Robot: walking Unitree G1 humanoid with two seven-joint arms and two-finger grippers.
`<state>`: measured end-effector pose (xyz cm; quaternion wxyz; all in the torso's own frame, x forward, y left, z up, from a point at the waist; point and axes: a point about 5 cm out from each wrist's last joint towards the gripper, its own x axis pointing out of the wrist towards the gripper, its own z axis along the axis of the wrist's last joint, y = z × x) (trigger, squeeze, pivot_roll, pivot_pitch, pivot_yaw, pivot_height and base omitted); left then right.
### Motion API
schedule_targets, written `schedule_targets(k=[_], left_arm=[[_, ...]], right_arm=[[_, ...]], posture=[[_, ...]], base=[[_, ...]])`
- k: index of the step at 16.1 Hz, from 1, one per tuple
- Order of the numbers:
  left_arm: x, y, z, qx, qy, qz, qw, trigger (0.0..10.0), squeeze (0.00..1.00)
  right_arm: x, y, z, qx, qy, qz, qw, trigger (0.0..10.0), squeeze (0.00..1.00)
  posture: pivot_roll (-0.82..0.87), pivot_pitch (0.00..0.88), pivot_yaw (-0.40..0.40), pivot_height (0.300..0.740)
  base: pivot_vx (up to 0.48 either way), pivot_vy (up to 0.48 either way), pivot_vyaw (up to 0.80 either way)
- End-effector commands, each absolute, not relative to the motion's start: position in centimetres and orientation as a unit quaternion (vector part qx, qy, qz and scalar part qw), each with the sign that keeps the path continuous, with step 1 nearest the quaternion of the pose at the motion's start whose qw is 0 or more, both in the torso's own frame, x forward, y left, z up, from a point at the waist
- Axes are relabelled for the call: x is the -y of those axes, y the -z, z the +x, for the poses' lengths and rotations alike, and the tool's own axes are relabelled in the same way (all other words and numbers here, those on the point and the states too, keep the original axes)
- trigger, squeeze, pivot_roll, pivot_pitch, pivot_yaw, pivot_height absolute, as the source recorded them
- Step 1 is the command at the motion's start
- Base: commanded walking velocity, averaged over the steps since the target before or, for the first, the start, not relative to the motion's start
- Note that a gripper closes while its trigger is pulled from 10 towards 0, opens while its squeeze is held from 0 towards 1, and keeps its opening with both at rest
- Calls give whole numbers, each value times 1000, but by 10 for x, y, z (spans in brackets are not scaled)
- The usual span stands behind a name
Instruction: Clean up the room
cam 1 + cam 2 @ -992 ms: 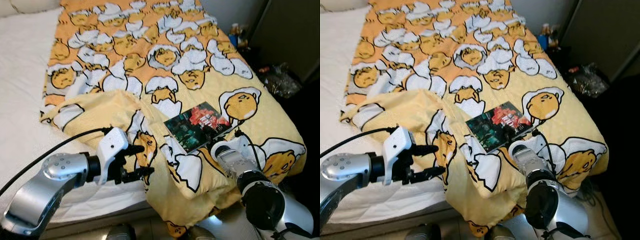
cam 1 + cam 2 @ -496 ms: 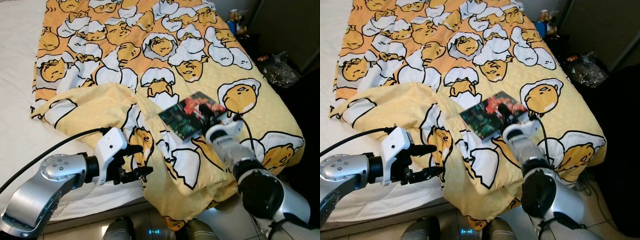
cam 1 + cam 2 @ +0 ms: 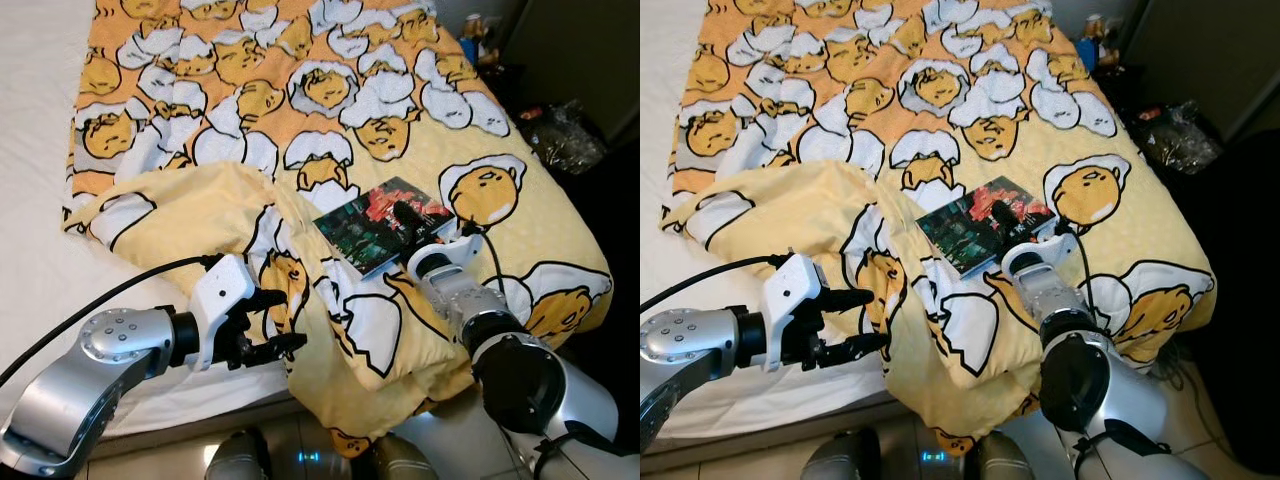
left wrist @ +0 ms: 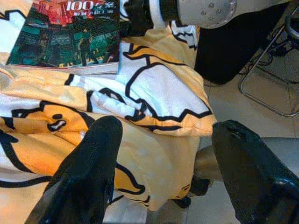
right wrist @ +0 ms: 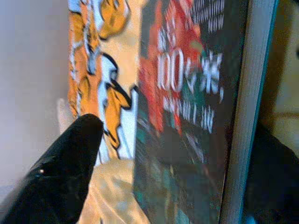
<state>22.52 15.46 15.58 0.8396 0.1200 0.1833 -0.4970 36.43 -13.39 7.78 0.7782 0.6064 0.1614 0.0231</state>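
sheet: white sheet [image 3: 40,230] covers the bed's left side, bare beside the blanket.
left end effector: left end effector [image 3: 283,322] hovers at the bed's near edge, fingers spread wide with nothing between them, tips just beside the blanket's folded-over flap; in the left wrist view the two black fingers [image 4: 88,172] frame that fold and the floor below.
blanket: yellow-and-orange blanket [image 3: 300,90] printed with egg characters lies across the bed; its near left corner is folded back on itself into a bunched flap [image 3: 190,215], and the front hem hangs over the bed edge.
book: book [image 3: 375,222] with a dark green and red cover lies flat on the blanket, right of the flap, near the front edge.
right end effector: right end effector [image 3: 408,222] is at the book's right edge, one finger on the cover; the right wrist view shows a finger [image 5: 65,163] over the cover and the book's edge between the two fingers, so it appears open around the book.
clutter: small items [image 3: 478,35] and a crinkled dark bag [image 3: 562,135] sit on the dark floor past the bed's right side.
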Motion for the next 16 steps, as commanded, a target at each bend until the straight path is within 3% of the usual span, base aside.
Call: schedule_targets(k=[1,6,16], left_arm=[[-155,-157,221,-187,498,123,838,10000,133],[-158,-156,216,-195,495,121,838,10000,137],[-149,-156,224,-179,494,110,844,10000,133]], right_arm=[[127,-70,360,-184,-14,600,778,0,0],[120,-72,361,-180,-9,615,768,0,0],[126,-83,368,-156,-20,614,773,0,0]], posture=[[164,251,-24,740],[170,271,-26,740],[135,196,-42,740]], base=[[0,0,0],[0,0,0],[0,0,0]])
